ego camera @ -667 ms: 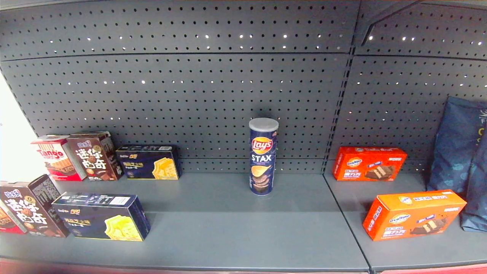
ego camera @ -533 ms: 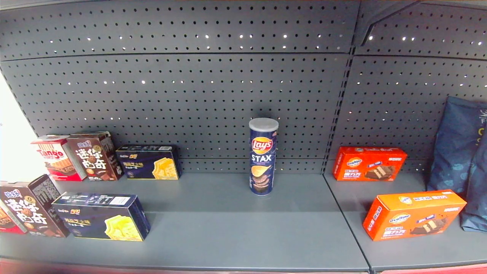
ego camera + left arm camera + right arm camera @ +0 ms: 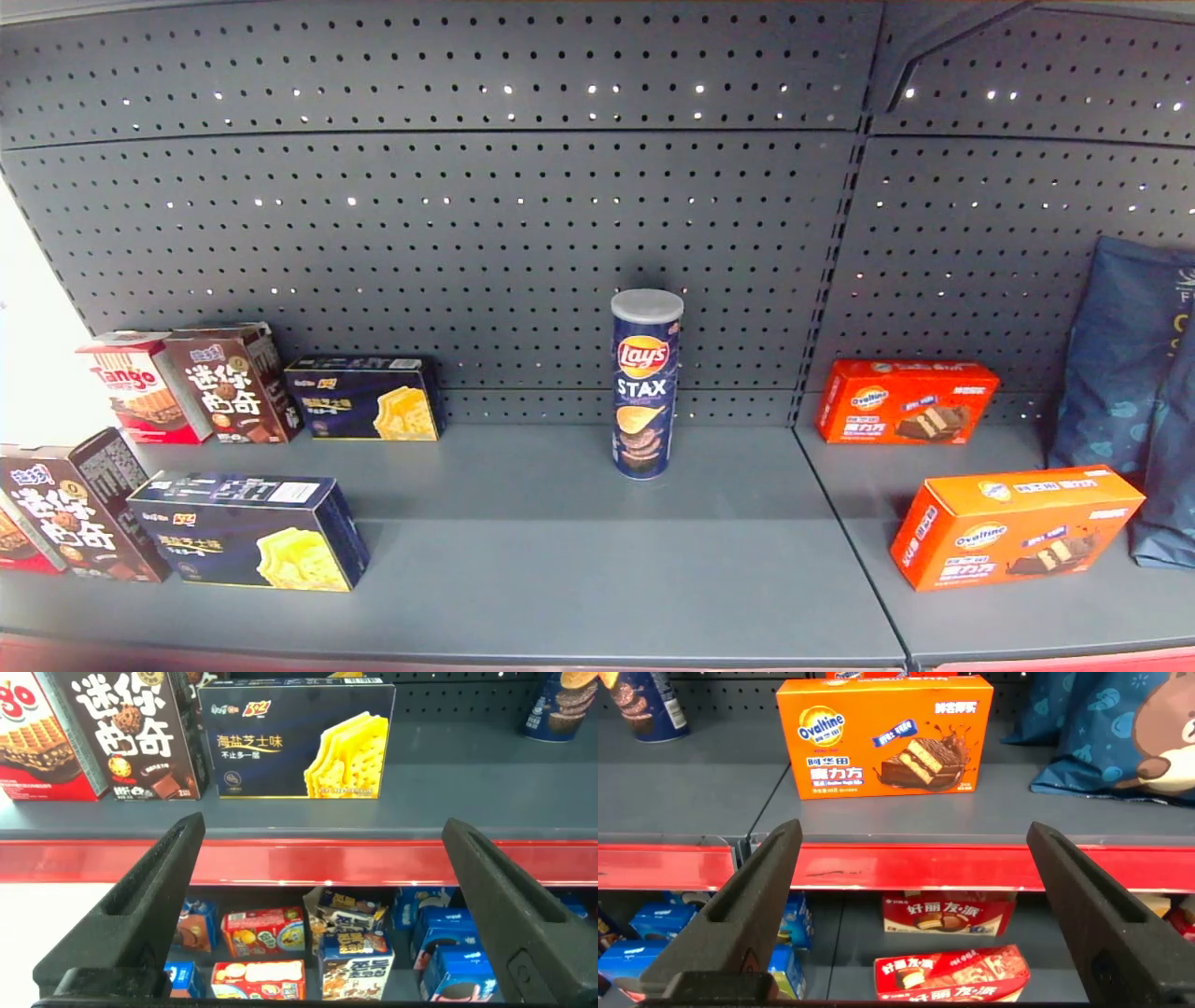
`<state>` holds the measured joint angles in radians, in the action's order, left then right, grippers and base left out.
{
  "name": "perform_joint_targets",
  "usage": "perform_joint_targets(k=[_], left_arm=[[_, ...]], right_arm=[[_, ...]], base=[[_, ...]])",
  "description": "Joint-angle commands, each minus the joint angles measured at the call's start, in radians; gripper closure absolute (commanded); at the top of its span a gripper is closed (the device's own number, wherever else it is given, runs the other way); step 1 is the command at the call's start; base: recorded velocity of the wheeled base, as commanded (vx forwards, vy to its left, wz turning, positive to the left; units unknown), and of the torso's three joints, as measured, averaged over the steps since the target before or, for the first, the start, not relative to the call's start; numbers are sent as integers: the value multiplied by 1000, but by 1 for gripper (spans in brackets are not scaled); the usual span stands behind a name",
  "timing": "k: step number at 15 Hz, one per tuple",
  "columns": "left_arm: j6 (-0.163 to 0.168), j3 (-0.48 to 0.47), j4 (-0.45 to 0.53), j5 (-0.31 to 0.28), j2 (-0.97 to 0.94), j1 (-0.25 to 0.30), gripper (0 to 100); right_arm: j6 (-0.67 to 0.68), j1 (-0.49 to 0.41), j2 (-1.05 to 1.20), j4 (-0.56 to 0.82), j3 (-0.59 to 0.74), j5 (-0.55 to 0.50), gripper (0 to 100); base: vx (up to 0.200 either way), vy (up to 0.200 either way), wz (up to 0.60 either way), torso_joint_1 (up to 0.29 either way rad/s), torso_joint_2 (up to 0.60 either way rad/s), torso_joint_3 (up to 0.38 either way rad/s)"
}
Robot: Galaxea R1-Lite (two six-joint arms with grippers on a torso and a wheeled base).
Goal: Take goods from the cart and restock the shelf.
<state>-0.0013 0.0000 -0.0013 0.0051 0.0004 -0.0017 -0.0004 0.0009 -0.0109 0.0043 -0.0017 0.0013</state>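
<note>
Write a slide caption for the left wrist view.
Open left hand faces a dark blue cardboard cracker box on a grey shelf.

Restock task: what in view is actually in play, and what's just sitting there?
In play: shelf, bare in the middle; left gripper and right gripper, both open and empty, facing it.
Just sitting there: chips can, front orange box, rear orange box, front cracker box, blue bags, lower-tier packs.
</note>
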Motion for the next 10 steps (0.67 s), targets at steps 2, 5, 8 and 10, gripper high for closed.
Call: perform_joint_targets(k=[2, 5, 8, 10], left_arm=[[0, 0, 0, 1, 0, 0, 0], [0, 0, 0, 1, 0, 0, 0], [0, 0, 0, 1, 0, 0, 0], [0, 0, 0, -1, 0, 0, 0]], right_arm=[[-6, -1, -1, 0, -1, 0, 0], [-4, -1, -1, 0, 0, 0, 0], [-3, -1, -1, 0, 0, 0, 0], [-1, -1, -1, 0, 0, -1, 0]], base=[[0, 0, 600, 2, 2, 2], [0, 0, 600, 4, 4, 5], [0, 0, 600, 2, 6, -1], [0, 0, 600, 7, 0, 0]])
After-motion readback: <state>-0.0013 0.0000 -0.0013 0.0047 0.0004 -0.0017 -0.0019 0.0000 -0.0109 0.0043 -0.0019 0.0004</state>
